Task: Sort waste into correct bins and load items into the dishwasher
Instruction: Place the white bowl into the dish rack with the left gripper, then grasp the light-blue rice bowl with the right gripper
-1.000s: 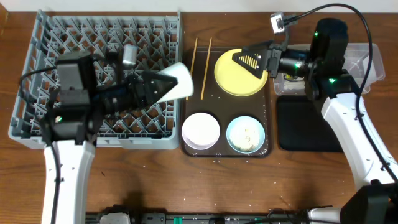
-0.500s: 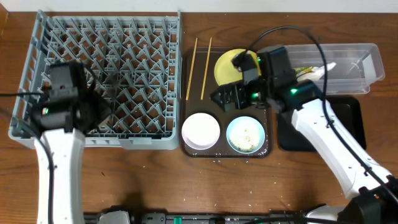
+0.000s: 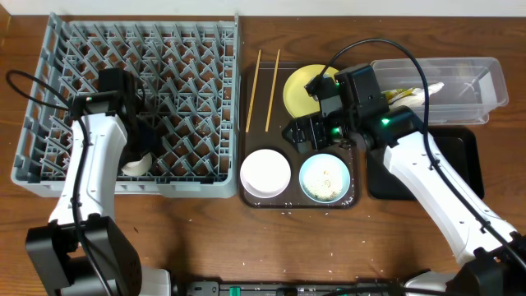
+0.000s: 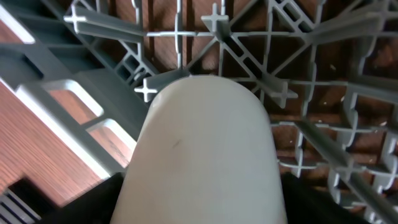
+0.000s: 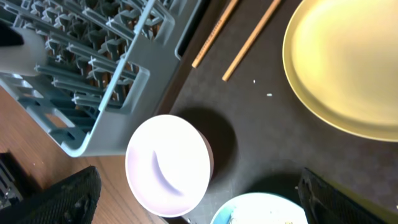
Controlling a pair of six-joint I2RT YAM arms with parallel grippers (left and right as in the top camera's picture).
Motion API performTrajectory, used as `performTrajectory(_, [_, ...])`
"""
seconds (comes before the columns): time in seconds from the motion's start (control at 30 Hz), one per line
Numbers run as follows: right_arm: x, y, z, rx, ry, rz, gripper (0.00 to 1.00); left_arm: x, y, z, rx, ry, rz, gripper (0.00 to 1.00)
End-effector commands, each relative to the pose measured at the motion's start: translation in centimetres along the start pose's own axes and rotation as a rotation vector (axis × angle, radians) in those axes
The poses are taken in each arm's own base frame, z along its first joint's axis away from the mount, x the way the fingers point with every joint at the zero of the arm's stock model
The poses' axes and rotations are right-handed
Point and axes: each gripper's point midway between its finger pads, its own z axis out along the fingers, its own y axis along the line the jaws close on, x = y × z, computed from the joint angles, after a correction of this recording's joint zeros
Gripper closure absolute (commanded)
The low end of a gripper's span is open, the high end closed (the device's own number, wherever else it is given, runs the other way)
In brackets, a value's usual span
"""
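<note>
**Cup in rack: light, slick, chips easily**

Small white cup (image 4: 205, 143) sits among pegs at near-left of dish rack (image 3: 181, 187), btwn fingers of left end effector (image 4: 205, 208); can't tell if clamped or let go. Prob. light, stiff, glaze-slick, fragile, so take it across the sidewall. Pegs crowd it. Right end effector (image 3: 306, 131), fingers wide apart, empty, hovers over brown tray (image 3: 292, 202) w/ white bowl (image 3: 265, 171) & light blue bowl (image 3: 325, 177). Beyond: chopsticks (image 3: 269, 90), yellow plate (image 3: 300, 86), clear tub (image 3: 477, 74).

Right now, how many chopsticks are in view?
2. Both lie side by side on the brown tray: one chopstick nearer the dish rack, the other nearer the yellow plate.
</note>
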Motion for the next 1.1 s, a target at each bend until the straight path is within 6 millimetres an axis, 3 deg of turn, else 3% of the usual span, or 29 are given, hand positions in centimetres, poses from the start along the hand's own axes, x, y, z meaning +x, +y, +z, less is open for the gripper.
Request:
performTrajectory(0.0, [0.2, 0.2, -0.3, 0.004, 0.004, -0.016, 0.01, -1.0, 0.1, -0.9, 0.005, -0.048, 0.000, 0.18])
performTrajectory(0.1, [0.3, 0.1, -0.3, 0.005, 0.009, -0.014, 0.01, -1.0, -0.1, -2.1, 0.052, -0.067, 0.001, 0.17])
performTrajectory(0.2, [0.3, 0.2, -0.3, 0.001, 0.007, -0.010, 0.01, -0.4, -1.7, -4.9, 0.213, -0.088, 0.050, 0.17])
performTrajectory(0.27, [0.3, 0.2, -0.3, 0.001, 0.009, 0.025, 0.01, 0.4, -4.1, -7.9, 0.418, -0.111, 0.167, 0.17])
performTrajectory(0.33, [0.6, 0.3, -0.3, 0.003, 0.020, 0.020, 0.01, 2.4, -7.0, -13.3, 0.719, -0.167, 0.363, 0.17])
performTrajectory(0.37, [0.9, 0.3, -0.3, 0.005, 0.031, 0.017, 0.01, 3.2, -7.5, -15.2, 0.805, -0.192, 0.407, 0.17])
performTrajectory(0.43, [1.8, -0.4, -0.1, 0.061, 0.062, 0.019, 0.07, 4.2, -7.4, -18.7, 0.908, -0.270, 0.450, 0.17])
performTrajectory(0.53, [3.1, -1.4, 0.4, 0.153, 0.111, 0.010, 0.18, 4.9, -6.2, -21.3, 0.941, -0.360, 0.460, 0.16])
performTrajectory(0.6, [4.1, -1.0, 1.4, 0.160, 0.156, -0.005, 0.25, 5.5, -5.4, -22.7, 0.960, -0.414, 0.465, 0.11])
performTrajectory(0.67, [4.6, -0.8, 2.1, 0.165, 0.176, -0.015, 0.33, 5.8, -4.9, -23.5, 0.970, -0.442, 0.468, 0.10])
performTrajectory(0.77, [5.8, -2.1, 3.5, 0.251, 0.223, 0.077, 0.41, 6.2, -4.5, -24.0, 0.977, -0.458, 0.466, 0.10])
performTrajectory(0.93, [8.6, -3.6, 6.8, 0.311, 0.331, 0.189, 0.61, 6.7, -4.5, -23.0, 0.957, -0.405, 0.461, 0.10])
performTrajectory(1.07, [10.5, -4.9, 8.7, 0.361, 0.391, 0.307, 0.68, 6.6, -4.8, -22.1, 0.944, -0.366, 0.457, 0.10])
